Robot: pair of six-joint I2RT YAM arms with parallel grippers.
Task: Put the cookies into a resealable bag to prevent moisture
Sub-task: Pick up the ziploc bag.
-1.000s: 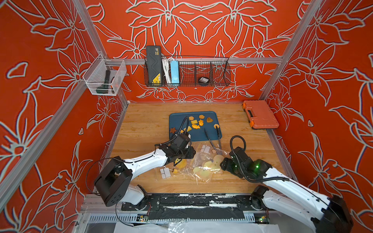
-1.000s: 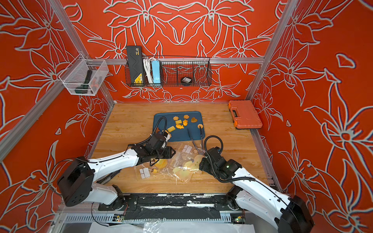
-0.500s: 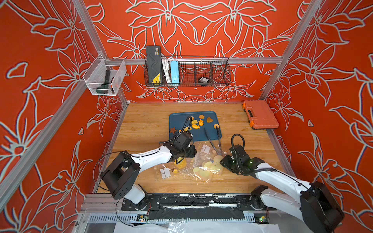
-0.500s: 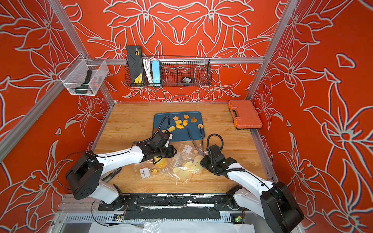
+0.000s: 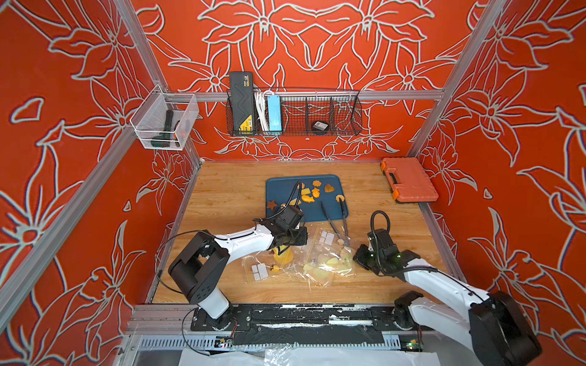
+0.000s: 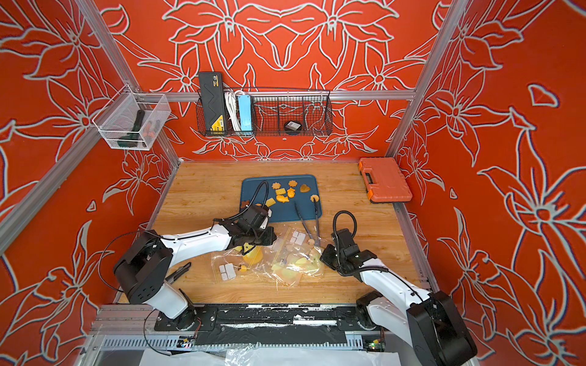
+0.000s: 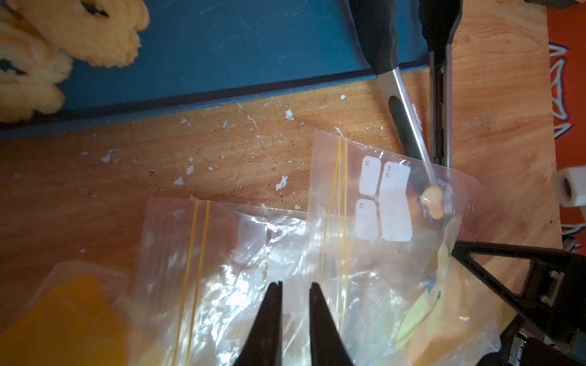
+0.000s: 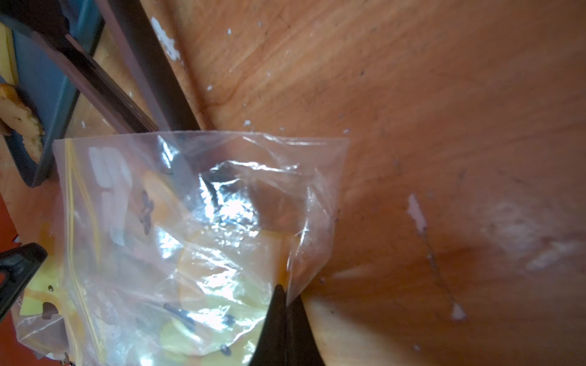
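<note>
Right wrist view: the resealable bag [image 8: 196, 221] lies crumpled on the wooden table [image 8: 444, 126]. Its yellow zip lines run down one side and a pale yellow printed figure shows through the film. The right gripper [image 8: 285, 293] has its fingertips pressed together on the bag's edge, at a corner away from the zip, pinching the plastic.

In a top view the bag [image 5: 329, 256] sits toward the near right of the table, just in front of the blue tray [image 5: 285, 187]. The cookies [image 5: 312, 193] lie loose on that tray, mostly gathered in its far half, with a brown star-shaped one by its left edge and a ring toward its right. A pair of tongs [image 5: 333, 218] rests with its dark tips on the tray. Its joined end reaches the bag, where a metal arm shows through the film in the left wrist view.

The left gripper [image 7: 295, 285] hangs low over the overlapping plastic beside the bag's zip lines. Its jaws are drawn close with a slim gap between them, and I cannot tell whether any film is caught there. A second clear bag [image 7: 196, 247] overlaps the first on that side, its print a pale yellow too.

Farther out, an orange case [image 5: 409, 180] lies at the far right of the table. A black wire basket [image 5: 295, 114] and a clear bin [image 5: 165, 122] hang on the flowered red walls
</note>
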